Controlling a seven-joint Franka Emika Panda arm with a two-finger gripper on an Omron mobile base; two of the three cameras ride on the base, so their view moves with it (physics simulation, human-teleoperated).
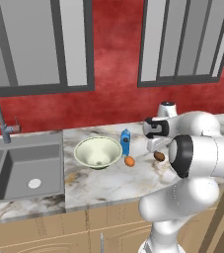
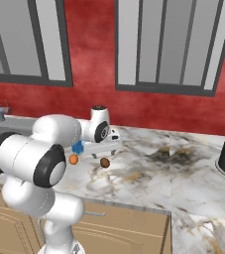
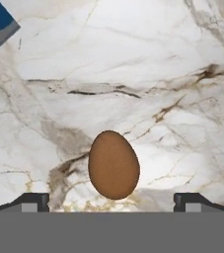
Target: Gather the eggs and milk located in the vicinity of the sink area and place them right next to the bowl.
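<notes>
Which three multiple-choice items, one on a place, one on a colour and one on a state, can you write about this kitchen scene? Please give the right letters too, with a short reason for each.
1. Where does the milk stand?
A. in the sink
B. on the counter just right of the bowl
C. inside the bowl

2. What colour is the egg nearest the bowl?
A. orange
B. white
C. green

3. How is the gripper?
A. shut on the milk
B. shut on an egg
C. open above the brown egg

Key: 1 B, the carton stands on marble beside the bowl's rim. 2 A, the orange egg lies there. 3 C, the fingertips stand wide apart around the brown egg, untouched.
</notes>
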